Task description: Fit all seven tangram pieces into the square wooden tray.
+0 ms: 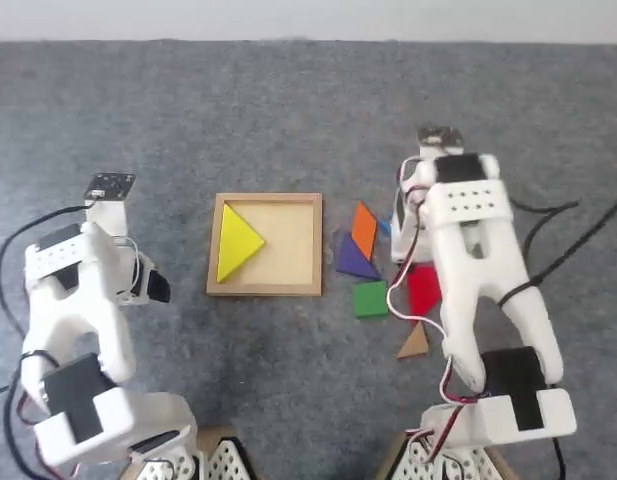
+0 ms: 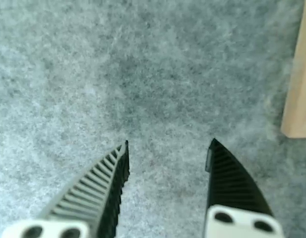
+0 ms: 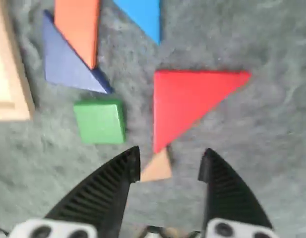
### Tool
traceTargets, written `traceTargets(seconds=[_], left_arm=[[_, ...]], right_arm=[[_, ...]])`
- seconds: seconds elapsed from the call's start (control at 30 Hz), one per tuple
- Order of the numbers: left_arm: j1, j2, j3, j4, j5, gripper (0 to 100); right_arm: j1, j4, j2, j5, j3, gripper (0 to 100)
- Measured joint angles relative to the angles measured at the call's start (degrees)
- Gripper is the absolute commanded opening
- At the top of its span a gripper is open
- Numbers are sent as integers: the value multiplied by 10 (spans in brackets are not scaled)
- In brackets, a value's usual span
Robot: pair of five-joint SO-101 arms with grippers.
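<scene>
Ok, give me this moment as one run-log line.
tray: yellow triangle in | six pieces loose on mat | left gripper: open, over bare mat by tray | right gripper: open, above red triangle

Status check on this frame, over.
Left gripper open over grey carpet beside square wooden tray. Right gripper open above red triangle. Yellow triangle in tray, rest outside. Nothing blocking.

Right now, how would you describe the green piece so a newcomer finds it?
Start at the wooden tray and look right of it. The green piece lies off the tray's lower right corner, beside the red triangle. It alone is square.
</scene>
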Motion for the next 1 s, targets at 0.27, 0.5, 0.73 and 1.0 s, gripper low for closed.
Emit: traceTargets(seconds=[0.27, 0.5, 0.73, 1.0], left_arm=[[0, 0, 0, 0, -4, 246], [0, 0, 0, 0, -4, 246], [0, 0, 0, 0, -4, 246], [0, 0, 0, 0, -4, 246]], right_arm=[[26, -120, 46, -85, 73, 263], [12, -141, 86, -220, 73, 273], [-33, -155, 97, -286, 73, 334], [5, -179, 103, -392, 73, 489]])
